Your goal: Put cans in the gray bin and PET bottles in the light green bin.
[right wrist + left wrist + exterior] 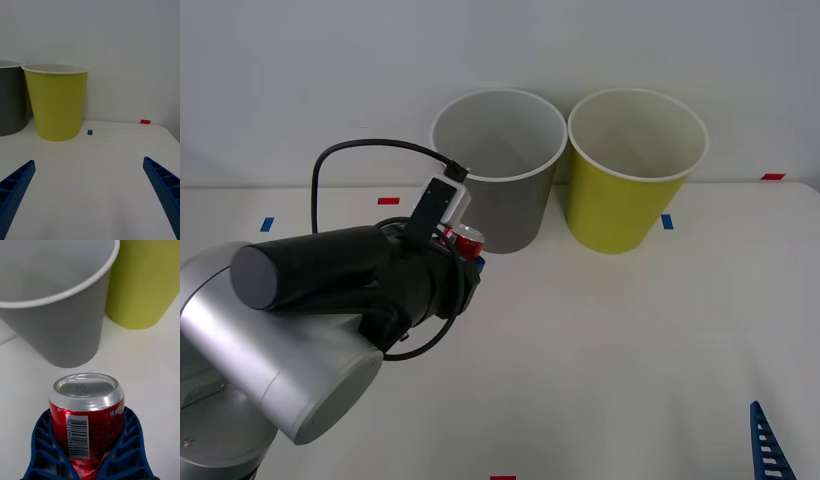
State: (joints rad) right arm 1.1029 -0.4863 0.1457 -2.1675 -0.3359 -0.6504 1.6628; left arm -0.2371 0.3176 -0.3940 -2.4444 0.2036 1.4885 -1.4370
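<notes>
**Red can held just short of the gray bin**

Red and silver, the can [86, 410] sits tilted in the left hand [88, 450], whose blue ribbed fingers [43, 444] curve round its lower half and pinch it from both sides. Its long axis runs at a slant, silver top facing the wrist camera, barcode toward the viewer.

Take the gray bin [500, 170] as the landmark. In the front view the can [468, 240] sits just in front of the bin's wall, on the side toward the robot and slightly to the robot's left, and below the white rim. Can and wall look close but apart. The bin's mouth lies ahead of the hand and higher, so my reading is that the coming move needs a lift above the rim, then a short reach forward.

The left arm stretches low across the white counter [610, 340] toward the bin, forearm nearly level, wrist pointing at the bin's side.

The light green bin [635, 170] stands just beside the gray bin, on the robot's right.

The right hand [90, 195] waits well apart from the gray bin, low over the counter on the robot's right, fingers spread wide and holding nothing.
</notes>
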